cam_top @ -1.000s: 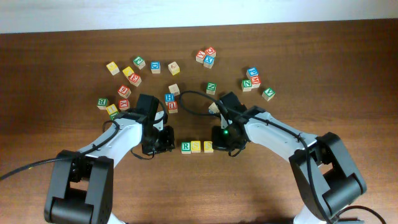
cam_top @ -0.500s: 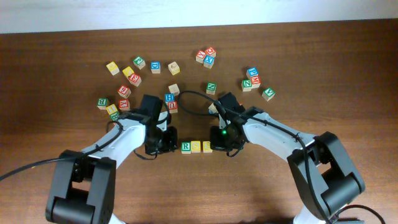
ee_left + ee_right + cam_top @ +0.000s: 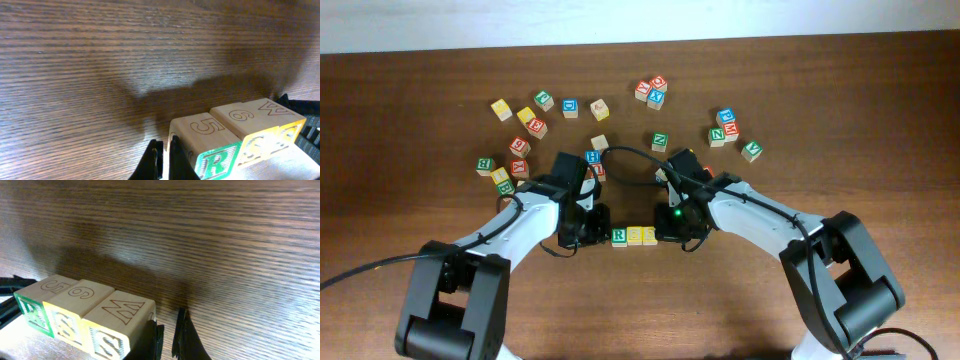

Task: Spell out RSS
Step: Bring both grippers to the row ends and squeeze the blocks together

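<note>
Three cubes stand in a tight row at the table's front middle: the green R cube, a yellow S cube and a second yellow S cube. My left gripper is shut and empty, its tips against the R cube's left side. In the left wrist view the gripper sits beside the R cube. My right gripper is shut and empty, against the right S cube. In the right wrist view the gripper touches that S cube.
Other letter cubes are scattered behind: a cluster at the back left, a blue H cube just behind the left arm, a green N cube, a group at the back right and another at the top.
Both grippers have moved inward toward the row, the left one rightward and the right one leftward. The three cubes now sit tighter together between them.
</note>
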`<state>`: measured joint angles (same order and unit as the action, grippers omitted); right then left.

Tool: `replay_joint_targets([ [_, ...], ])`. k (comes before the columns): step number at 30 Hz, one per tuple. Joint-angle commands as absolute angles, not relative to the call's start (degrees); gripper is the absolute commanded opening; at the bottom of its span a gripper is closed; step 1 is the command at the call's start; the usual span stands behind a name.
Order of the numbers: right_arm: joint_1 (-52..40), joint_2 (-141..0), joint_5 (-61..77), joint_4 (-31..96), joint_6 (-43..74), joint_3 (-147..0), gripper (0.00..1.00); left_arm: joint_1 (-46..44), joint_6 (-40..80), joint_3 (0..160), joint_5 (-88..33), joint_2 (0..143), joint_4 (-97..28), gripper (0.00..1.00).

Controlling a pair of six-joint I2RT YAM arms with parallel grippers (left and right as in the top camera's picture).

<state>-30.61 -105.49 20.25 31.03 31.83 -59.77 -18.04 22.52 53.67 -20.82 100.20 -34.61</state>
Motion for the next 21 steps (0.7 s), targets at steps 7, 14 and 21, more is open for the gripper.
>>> replay_joint_targets([
  [7, -33.08, -107.55, 20.36, 29.52, 30.48, -59.42, 0.04, -19.73, 23.53, 52.95, -21.67, 100.84, -33.63, 0.0],
  [14, -33.08, -107.55, 18.7, 29.5, 30.46, -59.42, 0.04, -19.73, 23.53, 52.95, -21.67, 100.84, -33.67, 0.0],
  [21, -32.99, -107.55, 18.65, 30.24, 30.48, -59.42, 0.04, -19.73, 23.53, 52.95, -19.51, 100.84, -33.63, 0.0],
])
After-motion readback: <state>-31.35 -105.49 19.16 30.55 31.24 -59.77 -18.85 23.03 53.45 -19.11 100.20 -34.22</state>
